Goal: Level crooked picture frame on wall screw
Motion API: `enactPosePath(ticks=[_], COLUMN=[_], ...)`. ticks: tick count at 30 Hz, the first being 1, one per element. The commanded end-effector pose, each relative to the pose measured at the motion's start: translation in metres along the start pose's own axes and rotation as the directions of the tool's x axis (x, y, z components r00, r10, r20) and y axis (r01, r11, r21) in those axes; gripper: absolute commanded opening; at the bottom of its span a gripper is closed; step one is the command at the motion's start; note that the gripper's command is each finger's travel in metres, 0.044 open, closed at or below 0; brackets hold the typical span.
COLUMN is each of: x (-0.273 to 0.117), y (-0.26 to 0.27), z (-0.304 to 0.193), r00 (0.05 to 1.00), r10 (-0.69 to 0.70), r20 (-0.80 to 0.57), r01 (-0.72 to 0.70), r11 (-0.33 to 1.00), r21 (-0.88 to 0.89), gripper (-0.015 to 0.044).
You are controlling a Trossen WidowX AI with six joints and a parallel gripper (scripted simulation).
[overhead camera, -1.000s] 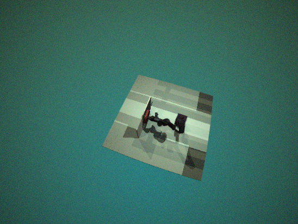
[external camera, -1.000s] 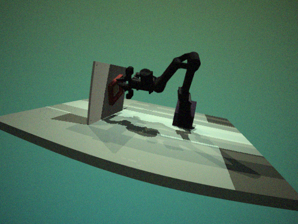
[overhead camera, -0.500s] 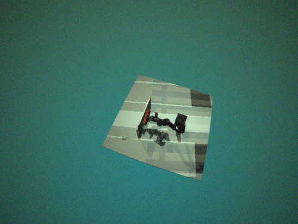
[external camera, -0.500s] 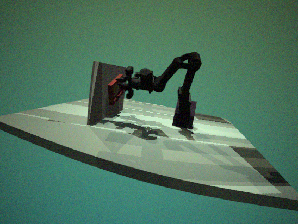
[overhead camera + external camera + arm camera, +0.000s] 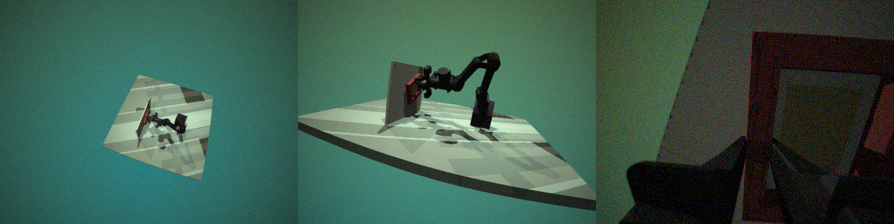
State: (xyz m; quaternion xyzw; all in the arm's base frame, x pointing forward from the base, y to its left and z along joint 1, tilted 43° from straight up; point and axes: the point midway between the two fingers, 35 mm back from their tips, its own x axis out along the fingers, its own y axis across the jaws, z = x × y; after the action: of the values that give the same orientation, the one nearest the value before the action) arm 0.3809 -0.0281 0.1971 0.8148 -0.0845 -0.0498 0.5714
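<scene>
The red picture frame is against the upright wall panel. In the wrist view its top bar runs nearly level, dropping very slightly to the right; its right side is cut off. My gripper is shut on the frame's left side bar as the wrist view shows it, one finger on each side of the bar, below its middle. The screw and the notched strip are hidden behind the frame.
The panel stands on a pale striped floor slab, crossed by shadows of the arm and panel. The arm reaches over from its dark base block. The panel's side edge shows left of the gripper in the wrist view.
</scene>
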Motion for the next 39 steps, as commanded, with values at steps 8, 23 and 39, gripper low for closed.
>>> enactPosePath(ticks=[8,23,39], x=[0.0008,0.0008,0.0008], y=[0.0053,0.0046,0.0038], z=[0.0005,0.0016,0.0033], r00=[1.0,1.0,1.0], r10=[0.017,0.017,0.017], r20=[0.002,0.002,0.002], r01=[-0.018,-0.017,-0.017], r11=[1.0,1.0,1.0], r21=[0.007,0.007,0.007], gripper=[0.0,0.0,0.0])
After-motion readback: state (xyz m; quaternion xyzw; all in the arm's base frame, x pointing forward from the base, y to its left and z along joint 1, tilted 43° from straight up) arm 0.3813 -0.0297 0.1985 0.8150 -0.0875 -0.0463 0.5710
